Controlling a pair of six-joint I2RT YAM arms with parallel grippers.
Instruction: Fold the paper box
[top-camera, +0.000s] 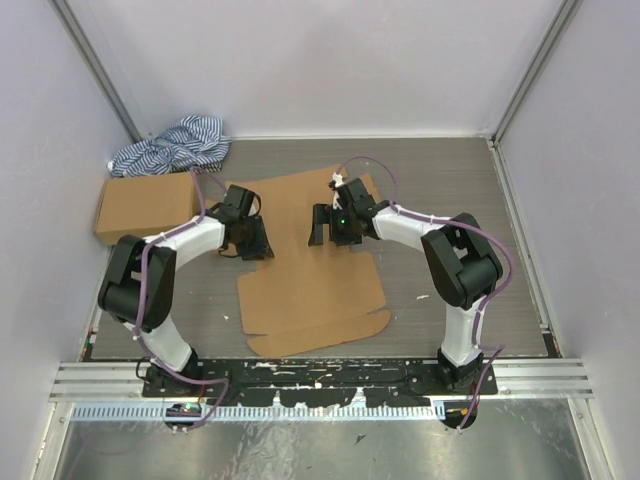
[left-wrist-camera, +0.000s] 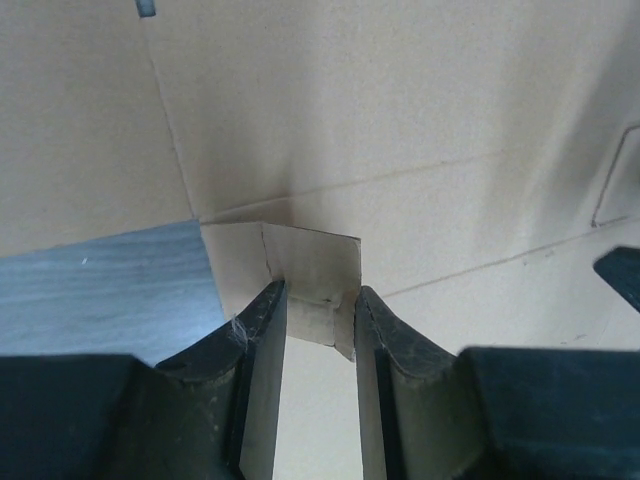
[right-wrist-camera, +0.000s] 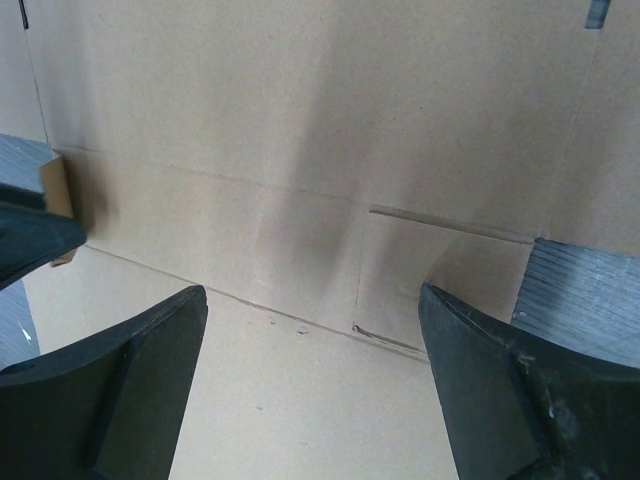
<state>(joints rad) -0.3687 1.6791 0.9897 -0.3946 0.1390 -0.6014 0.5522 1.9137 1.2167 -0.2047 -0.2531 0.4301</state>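
Paper box (top-camera: 310, 295): an unfolded brown cardboard blank, lying mostly flat at the centre of the table (top-camera: 450, 190). Its long axis runs from the near edge towards the back. The near end has rounded flap corners, and the far end reaches up between the two wrists. In both wrist views I see crease lines and cut slots across its surface.

Left gripper (left-wrist-camera: 318, 295): it sits at the left edge of the blank, about halfway along its length. The fingers (left-wrist-camera: 262, 335) are drawn close together, with a small corner tab (left-wrist-camera: 312, 265) between them. The tab stands up off the sheet, and the fingers are not yet closed on it. I log this as closing on the tab. Grey table surface shows just left of the tab.

Right gripper (right-wrist-camera: 315, 300): it is over the far half of the blank and points towards the left gripper. The fingers (right-wrist-camera: 130, 370) are spread wide with nothing between them, only flat cardboard and a crease below. I cannot tell whether the tips touch the sheet. From the top view, the two grippers are near each other but apart.

Surroundings: a ready-made brown box (top-camera: 145, 205) sits at the left side of the table, just beyond the left arm's elbow. A blue-white striped cloth (top-camera: 175, 145) is bunched in the far left corner, just behind that box. Neither touches the blank.
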